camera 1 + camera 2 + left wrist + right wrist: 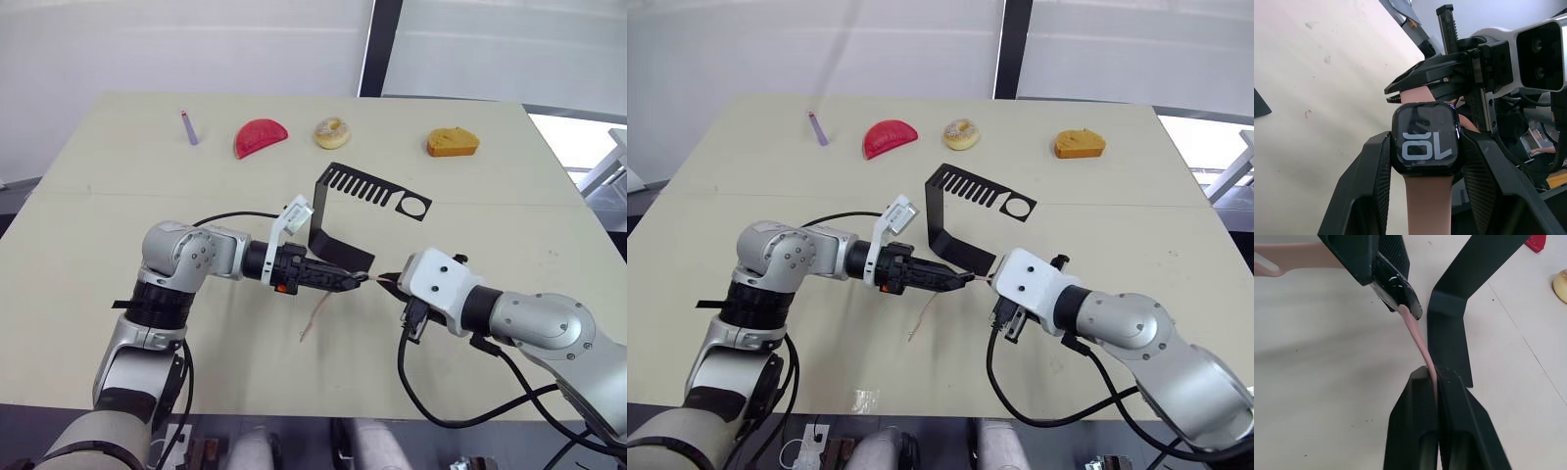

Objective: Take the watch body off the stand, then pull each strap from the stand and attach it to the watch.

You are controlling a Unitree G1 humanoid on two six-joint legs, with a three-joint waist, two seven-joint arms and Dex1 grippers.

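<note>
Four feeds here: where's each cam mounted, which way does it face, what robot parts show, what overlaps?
Left eye: on the head, facing forward and down at the table; both arms show, the stand between them.
Right eye: beside it, same scene.
Left wrist: looks along the left tool, shut on the watch body; right tool opposite.
Right wrist: looks along the right tool, shut on a strap.
Shared: both wrist views show the opposite tool.
</note>
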